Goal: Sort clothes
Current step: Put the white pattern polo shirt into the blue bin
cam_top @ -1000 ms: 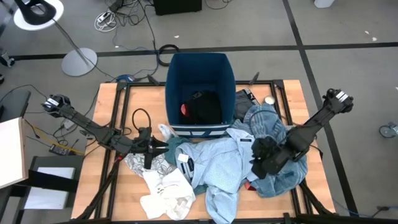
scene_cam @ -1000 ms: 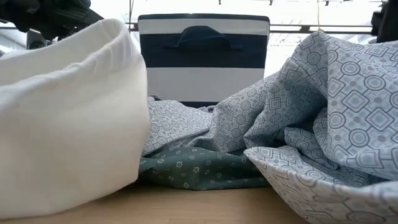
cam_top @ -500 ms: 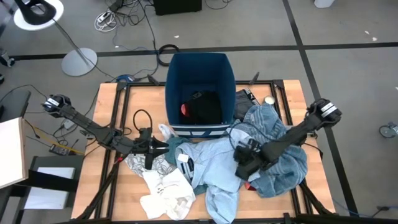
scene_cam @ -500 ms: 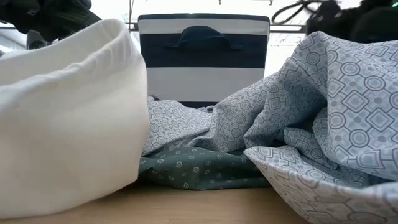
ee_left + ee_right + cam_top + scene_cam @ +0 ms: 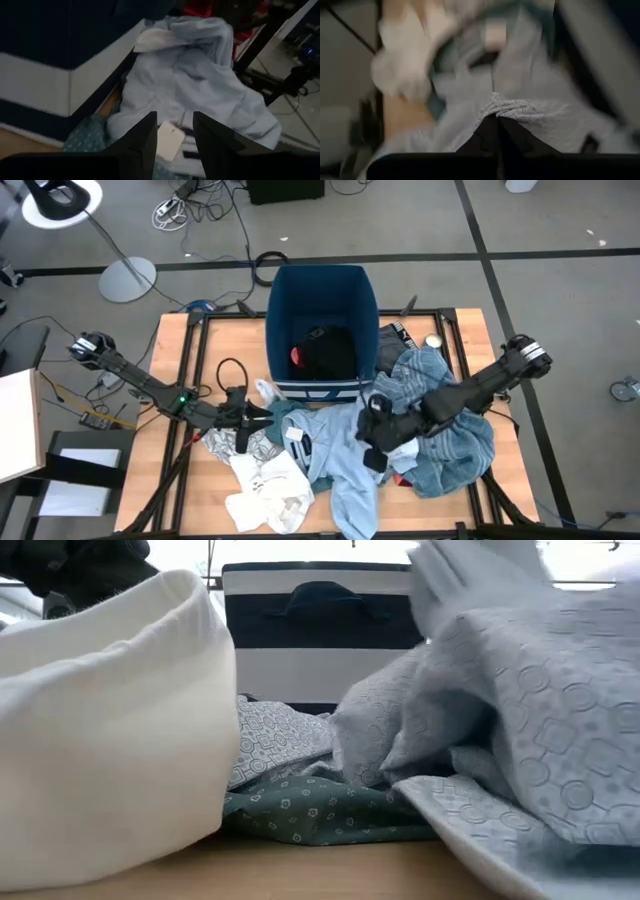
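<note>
Starting at the left, we see a grey floor around the wooden tabletop point(image 5: 175, 345), with a white round lamp base point(image 5: 127, 279) and loose cables point(image 5: 172, 212) lying on it; a dark line crosses the floor behind the tabletop. The left tool point(image 5: 262, 416) hovers near the left-middle of the tabletop, its fingers point(image 5: 145, 137) standing apart with nothing between them, pointing toward the heap. Just in front of it lie a white garment point(image 5: 268, 495) and a black-printed white one point(image 5: 222, 442).

In the middle stands the dark blue bin point(image 5: 322, 290) with a white band across its front; inside we see a black garment point(image 5: 330, 352) and a small red piece point(image 5: 296, 356). From table height, green patterned cloth point(image 5: 310, 812) lies flat under the paler fabric.

The light blue shirt point(image 5: 340, 455) spreads before the bin, a white tag point(image 5: 169, 141) on it; we cannot read any writing there. The right tool point(image 5: 372, 428) sits over the shirt, its fingers pinched tight on a fold of this patterned fabric point(image 5: 520, 111). Further right, a blue denim-like garment point(image 5: 455, 442) is bunched near the tabletop's right edge.
</note>
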Robot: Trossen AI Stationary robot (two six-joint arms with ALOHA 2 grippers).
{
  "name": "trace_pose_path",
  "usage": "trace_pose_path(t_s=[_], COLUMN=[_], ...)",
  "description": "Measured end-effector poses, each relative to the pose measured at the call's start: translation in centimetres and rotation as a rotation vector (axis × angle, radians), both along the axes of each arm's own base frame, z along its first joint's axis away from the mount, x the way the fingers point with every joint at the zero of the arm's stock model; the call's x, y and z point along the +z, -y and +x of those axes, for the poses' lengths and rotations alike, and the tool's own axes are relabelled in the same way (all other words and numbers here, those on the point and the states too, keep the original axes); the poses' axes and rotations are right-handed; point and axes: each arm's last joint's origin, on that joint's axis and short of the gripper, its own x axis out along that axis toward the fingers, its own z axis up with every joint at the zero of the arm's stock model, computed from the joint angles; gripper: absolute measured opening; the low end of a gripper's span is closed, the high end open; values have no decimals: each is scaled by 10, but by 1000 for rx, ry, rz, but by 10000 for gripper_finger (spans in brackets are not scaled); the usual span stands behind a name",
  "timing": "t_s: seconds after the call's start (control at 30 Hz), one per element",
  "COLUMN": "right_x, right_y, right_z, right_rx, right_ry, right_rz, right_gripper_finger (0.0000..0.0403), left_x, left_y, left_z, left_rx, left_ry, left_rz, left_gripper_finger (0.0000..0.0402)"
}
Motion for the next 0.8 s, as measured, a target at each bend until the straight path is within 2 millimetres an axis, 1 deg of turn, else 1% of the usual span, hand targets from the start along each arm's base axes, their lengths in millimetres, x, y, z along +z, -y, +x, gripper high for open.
trace_pose_path(t_s=[0.17,0.33,0.47,0.63,0.8], right_x=[62,121,158,200,245], right_y=[12,36,54,81,117], right_z=[12,15,12,7,2], right_rx=[30,25,-1,-38,-142], right_ry=[160,333,456,633,934], right_rz=[-63,-115,-191,-295,-472], right_gripper_finger=[1,1,1,0,0], left_x=[0,0,0,0,0], left_y=[0,0,0,0,-1], left_z=[0,0,0,0,0], left_rx=[9,10,9,14,27], left_ry=[-1,0,-1,0,1], left_rz=[4,5,10,27,50], left_gripper_finger=[131,131,131,131,131])
